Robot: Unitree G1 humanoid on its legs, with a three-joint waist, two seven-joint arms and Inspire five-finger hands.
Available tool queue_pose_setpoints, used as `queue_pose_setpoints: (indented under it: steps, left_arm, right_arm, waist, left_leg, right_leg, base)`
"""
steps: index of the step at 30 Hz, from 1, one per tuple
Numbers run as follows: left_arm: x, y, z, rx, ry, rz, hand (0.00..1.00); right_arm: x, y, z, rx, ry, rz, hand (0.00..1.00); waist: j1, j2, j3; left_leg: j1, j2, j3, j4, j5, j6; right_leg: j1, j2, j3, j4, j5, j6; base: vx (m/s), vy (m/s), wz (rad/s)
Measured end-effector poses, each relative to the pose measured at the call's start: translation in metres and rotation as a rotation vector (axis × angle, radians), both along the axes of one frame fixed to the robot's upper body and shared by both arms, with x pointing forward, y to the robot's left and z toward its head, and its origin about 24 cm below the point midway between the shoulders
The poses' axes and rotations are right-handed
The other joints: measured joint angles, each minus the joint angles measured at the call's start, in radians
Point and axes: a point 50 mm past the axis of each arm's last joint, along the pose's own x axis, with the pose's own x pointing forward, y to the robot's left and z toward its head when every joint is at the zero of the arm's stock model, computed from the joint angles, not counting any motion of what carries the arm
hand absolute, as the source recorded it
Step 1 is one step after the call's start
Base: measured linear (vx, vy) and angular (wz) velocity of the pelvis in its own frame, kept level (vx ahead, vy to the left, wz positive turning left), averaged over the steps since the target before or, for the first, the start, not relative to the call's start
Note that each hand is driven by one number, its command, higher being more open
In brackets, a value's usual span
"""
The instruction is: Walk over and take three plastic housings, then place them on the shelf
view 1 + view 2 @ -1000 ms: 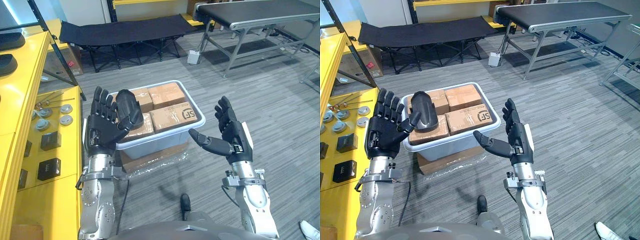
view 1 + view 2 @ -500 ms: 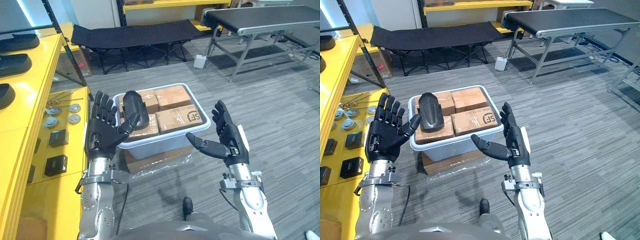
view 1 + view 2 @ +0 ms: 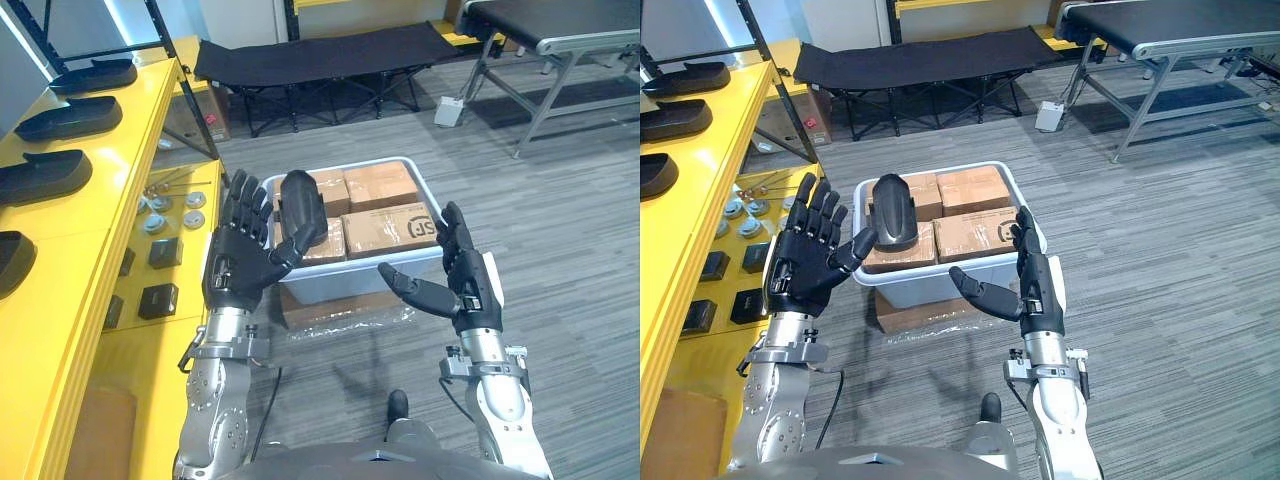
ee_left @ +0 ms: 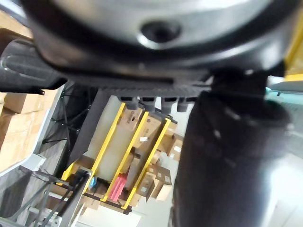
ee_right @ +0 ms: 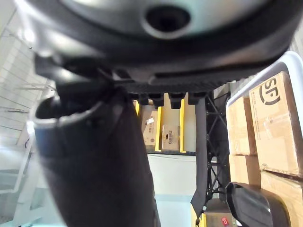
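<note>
The left hand (image 3: pixel 238 275) is raised palm-up with fingers spread and holds nothing. The right hand (image 3: pixel 465 290) is likewise raised, fingers straight and thumb out, and is empty. Both hands are posed as they were a second ago. Just past them on the floor is a pale grey plastic bin (image 3: pixel 345 285) packed with brown cardboard boxes (image 3: pixel 385 185). One black moulded plastic housing (image 3: pixel 301 208) lies on the boxes at the bin's left side, as before. The box at the bin's right edge bears a black printed mark. The camera has swung left since then, so more of the yellow shelf (image 3: pixel 110 190) shows, with a row of dark housings (image 3: pixel 70 118) on its upper tier.
</note>
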Motion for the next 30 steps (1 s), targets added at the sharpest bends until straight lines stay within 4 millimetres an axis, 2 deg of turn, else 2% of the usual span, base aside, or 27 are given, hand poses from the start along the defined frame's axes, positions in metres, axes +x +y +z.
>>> queue_pose_setpoints:
  steps: [7, 15, 20, 30]
  left_arm:
    - [0.007, -0.003, 0.005, -0.005, 0.006, 0.005, 1.00]
    - [0.007, -0.003, 0.009, 0.007, 0.001, -0.017, 1.00]
    - [0.006, -0.002, 0.009, 0.069, 0.006, 0.002, 1.00]
    - [-0.004, 0.009, 0.003, 0.082, 0.051, 0.068, 1.00]
  right_arm:
    - [0.002, 0.002, -0.003, -0.007, 0.008, 0.015, 1.00]
    - [0.001, 0.000, -0.011, -0.008, 0.043, 0.006, 1.00]
    - [0.000, -0.001, -0.011, -0.007, 0.043, 0.003, 1.00]
    - [0.001, 0.004, -0.009, -0.012, 0.026, 0.047, 1.00]
  waist:
    - [-0.003, 0.003, 0.002]
    - [0.002, -0.004, 0.006]
    - [0.015, -0.018, 0.016]
    - [0.050, -0.024, 0.019]
  left_leg:
    - [-0.002, -0.002, -0.007, -0.002, 0.004, 0.001]
    - [-0.018, -0.010, -0.059, -0.015, 0.014, 0.003]
    - [-0.043, -0.019, -0.099, -0.020, 0.028, 0.007]
    - [-0.071, -0.027, -0.165, -0.036, 0.044, 0.006]
  right_leg:
    - [0.000, -0.004, -0.009, 0.005, 0.004, -0.004]
    - [0.021, -0.018, -0.054, 0.006, 0.005, 0.012]
    - [0.024, -0.031, -0.079, 0.006, -0.001, 0.017]
    - [0.038, -0.043, -0.133, 0.013, -0.013, 0.032]
  base:
    - [0.01, -0.009, 0.03]
    - [0.00, -0.004, 0.19]
    - [-0.01, -0.008, 0.22]
    - [0.02, 0.002, 0.20]
